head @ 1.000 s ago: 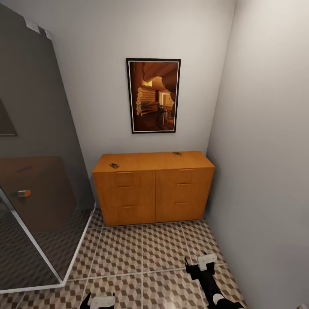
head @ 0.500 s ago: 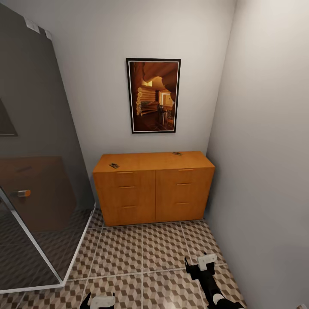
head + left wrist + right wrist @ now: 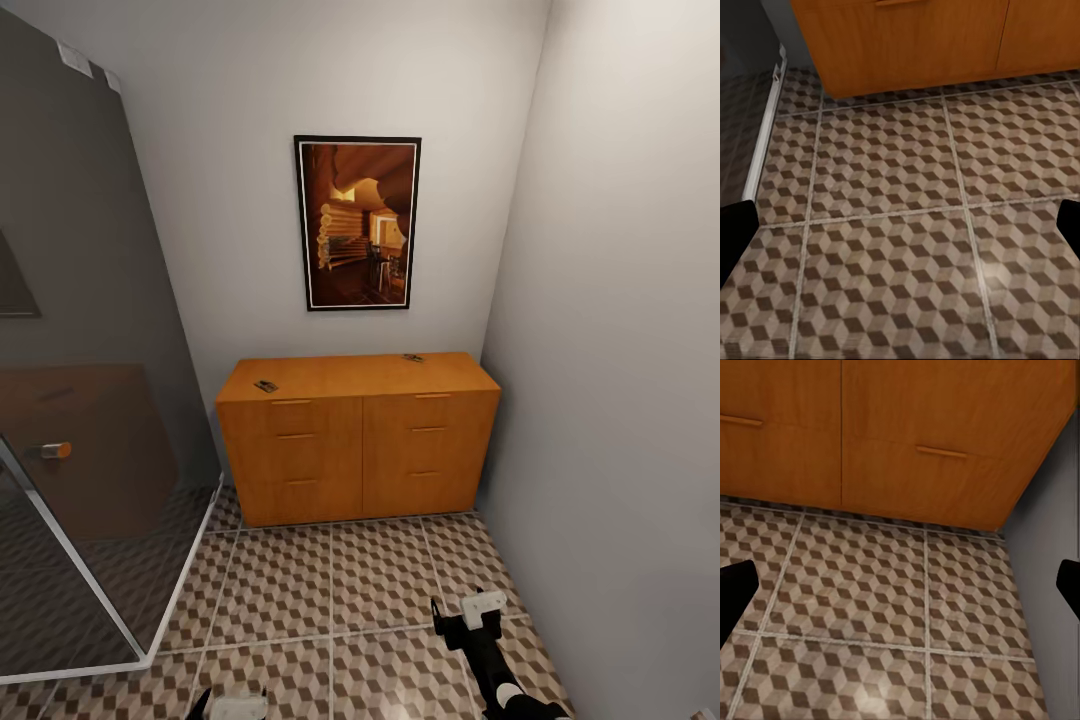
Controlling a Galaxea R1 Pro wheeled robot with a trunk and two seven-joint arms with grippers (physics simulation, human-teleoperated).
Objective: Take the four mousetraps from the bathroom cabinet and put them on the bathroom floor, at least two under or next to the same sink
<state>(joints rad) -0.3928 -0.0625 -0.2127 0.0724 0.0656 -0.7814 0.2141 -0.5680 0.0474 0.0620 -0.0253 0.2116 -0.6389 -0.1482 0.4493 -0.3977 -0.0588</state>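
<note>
The cabinet (image 3: 358, 437), a smooth orange-brown wooden chest with slim bar handles, is standing against the wall ahead of both grippers. Two flat mousetraps are lying on its top: one (image 3: 266, 385) well ahead of the left gripper (image 3: 900, 225), one (image 3: 412, 357) well ahead of the right gripper (image 3: 468, 612). Both grippers are hanging spread wide, holding nothing, over the cube-patterned bathroom floor (image 3: 330, 590).

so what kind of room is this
Probably a bathroom: a glass shower enclosure stands at the left, cube-patterned floor tiles cover the ground, and a low wooden cabinet sits against the wall.
</note>
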